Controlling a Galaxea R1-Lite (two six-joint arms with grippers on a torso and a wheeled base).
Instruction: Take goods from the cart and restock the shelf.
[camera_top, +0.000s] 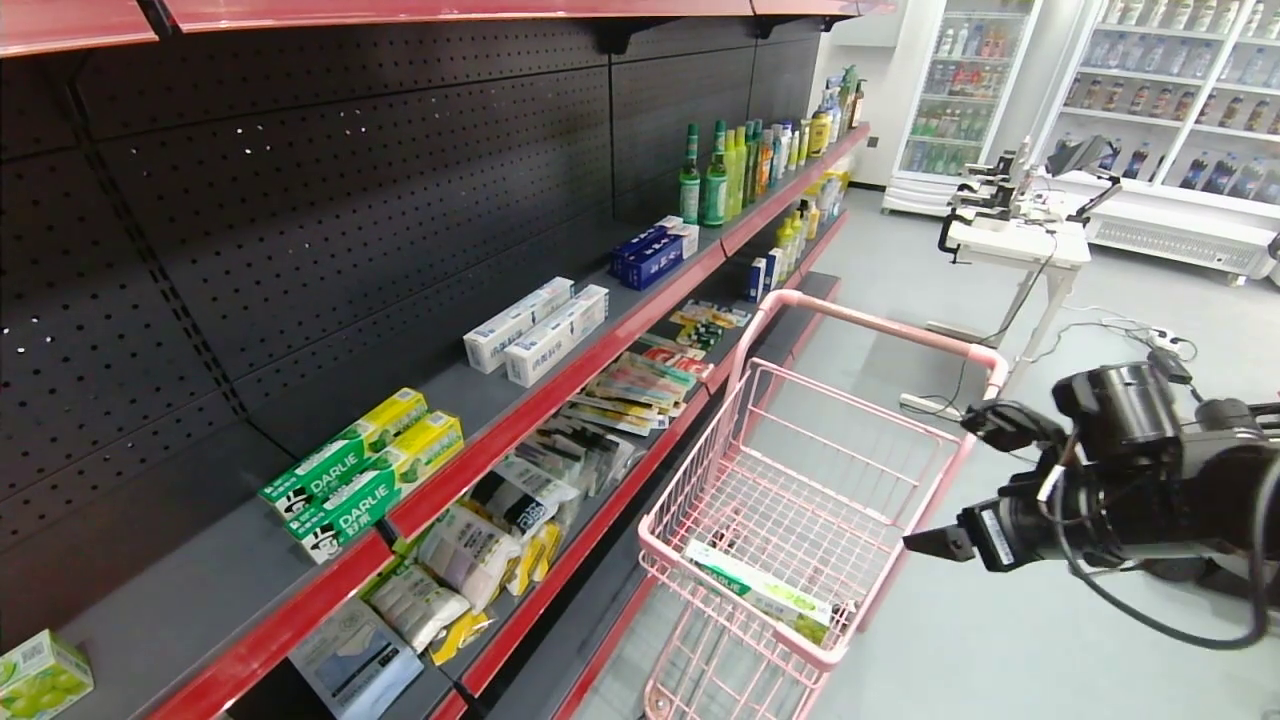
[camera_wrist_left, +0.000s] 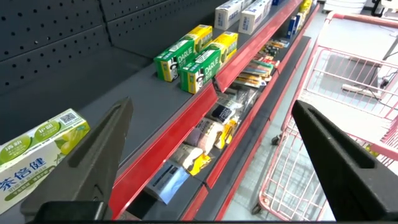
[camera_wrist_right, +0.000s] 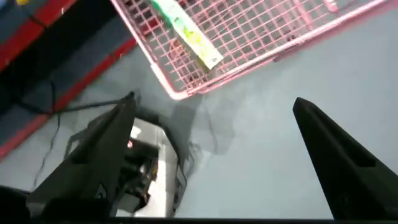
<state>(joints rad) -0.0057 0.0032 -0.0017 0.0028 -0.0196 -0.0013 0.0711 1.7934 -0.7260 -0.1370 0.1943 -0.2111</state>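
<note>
Head view: pink cart (camera_top: 870, 322) stands on the floor (camera_top: 1000, 650), just beside the shelf (camera_top: 200, 590) and to its right. One long green-and-white box (camera_top: 760, 592) lies flat in the basket, along the near rim. The rest of the basket bottom is bare wire.

Right gripper (camera_top: 975, 485) hangs over the floor just off the cart's right rim. Its fingers are spread with nothing between them.

Shelf board, near to far:
- pale green box (camera_top: 40, 675) at the near end
- green-and-yellow boxes (camera_top: 365, 470), stacked at the front edge
- white boxes (camera_top: 535, 330)
- blue boxes (camera_top: 650, 255)
- a row of bottles (camera_top: 720, 170)

The board below carries flat packets (camera_top: 470, 550), lying overlapped. A white desk (camera_top: 1020, 245) stands well apart, beyond the cart.

Right wrist view: right gripper (camera_wrist_right: 224, 155) has its fingers spread and holds nothing. Grey floor (camera_wrist_right: 261, 124) shows between them. The cart's corner (camera_wrist_right: 180, 93) lies farther off with the long box (camera_wrist_right: 186, 32) inside.

Left wrist view: left gripper (camera_wrist_left: 217, 155) has its fingers spread and holds nothing. It sits near the shelf's (camera_wrist_left: 124, 106) near end. The pale green box (camera_wrist_left: 37, 155) lies on the board just beside one finger; contact cannot be told. The green-and-yellow boxes (camera_wrist_left: 196, 59) are farther along, and the cart (camera_wrist_left: 348, 81) is off to the side.
</note>
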